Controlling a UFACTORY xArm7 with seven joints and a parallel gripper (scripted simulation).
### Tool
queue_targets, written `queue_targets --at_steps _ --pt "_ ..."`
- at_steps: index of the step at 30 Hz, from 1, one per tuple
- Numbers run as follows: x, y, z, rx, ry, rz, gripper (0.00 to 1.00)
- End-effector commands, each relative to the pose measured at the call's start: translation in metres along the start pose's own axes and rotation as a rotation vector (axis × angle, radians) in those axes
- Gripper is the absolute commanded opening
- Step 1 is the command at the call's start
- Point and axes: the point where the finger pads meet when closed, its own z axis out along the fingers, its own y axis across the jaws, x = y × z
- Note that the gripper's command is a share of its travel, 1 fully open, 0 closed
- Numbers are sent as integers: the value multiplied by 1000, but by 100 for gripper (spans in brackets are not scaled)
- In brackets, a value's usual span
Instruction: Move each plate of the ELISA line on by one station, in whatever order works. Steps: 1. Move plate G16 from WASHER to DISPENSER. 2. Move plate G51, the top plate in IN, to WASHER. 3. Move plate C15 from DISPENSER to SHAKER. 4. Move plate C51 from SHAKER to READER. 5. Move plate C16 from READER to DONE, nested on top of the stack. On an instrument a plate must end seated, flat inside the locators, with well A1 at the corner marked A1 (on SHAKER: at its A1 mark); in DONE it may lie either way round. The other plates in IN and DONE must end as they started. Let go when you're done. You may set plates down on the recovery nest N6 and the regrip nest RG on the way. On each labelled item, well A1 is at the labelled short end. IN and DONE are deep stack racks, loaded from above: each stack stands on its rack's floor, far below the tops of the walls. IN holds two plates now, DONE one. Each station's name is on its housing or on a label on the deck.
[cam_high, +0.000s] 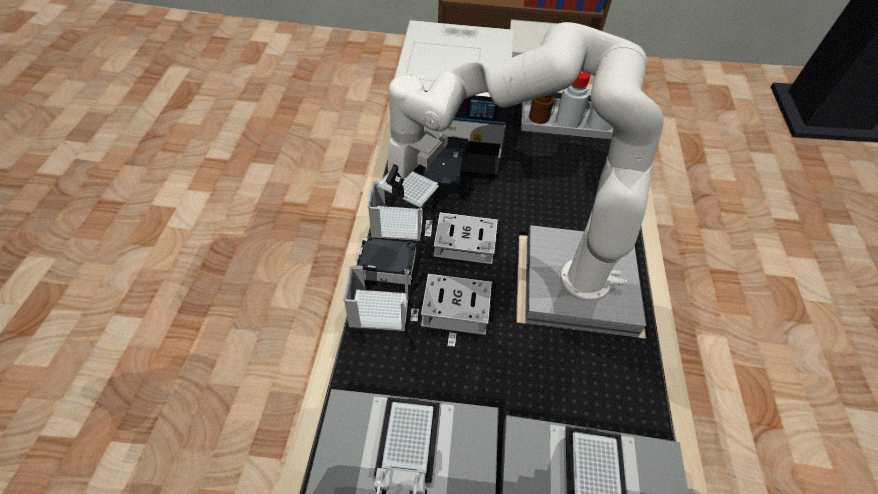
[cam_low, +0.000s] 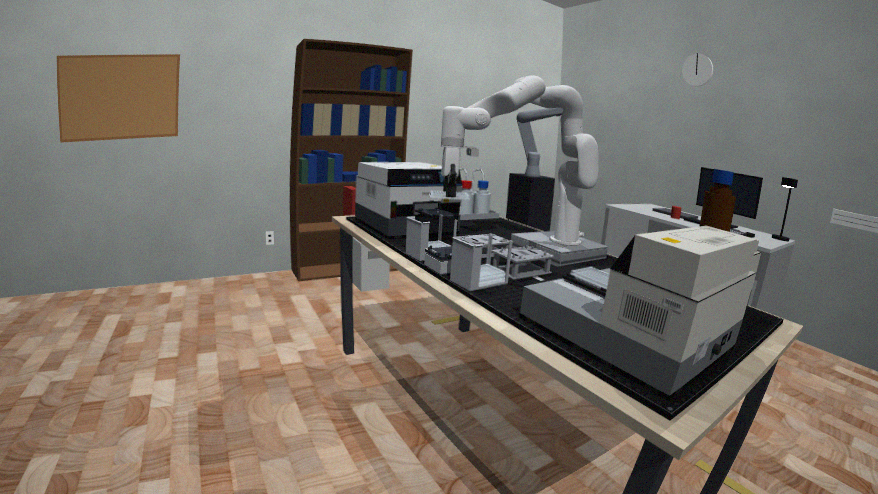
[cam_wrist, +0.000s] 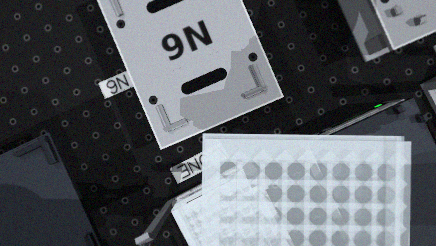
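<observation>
My gripper (cam_high: 396, 182) (cam_low: 451, 184) is shut on a clear well plate (cam_high: 419, 187) (cam_wrist: 320, 190) and holds it, turned at an angle, in the air above the DONE rack (cam_high: 372, 215). I cannot read its label. A white plate (cam_high: 399, 222) (cam_wrist: 195, 220) lies in the DONE rack below it. The black SHAKER (cam_high: 386, 254) beside that rack carries no plate. The IN rack (cam_high: 351, 294) holds a plate (cam_high: 380, 309). The dark tray (cam_high: 451, 162) in front of the white instrument (cam_high: 454, 52) at the back is bare. Two front instruments each carry a plate (cam_high: 407, 436) (cam_high: 596, 460).
Nest N6 (cam_high: 485, 245) (cam_wrist: 210, 20) and nest RG (cam_high: 485, 291) stand bare to the right of the racks. The arm's base block (cam_high: 552, 294) is further right. A holder with bottles (cam_high: 561, 107) stands at the back right.
</observation>
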Motion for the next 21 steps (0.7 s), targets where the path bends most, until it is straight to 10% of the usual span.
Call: queue_targets --at_steps 1,21 --pt "-2 -10 -2 -1 -6 35 0" --pt "-5 -52 -2 -1 -6 245 0"
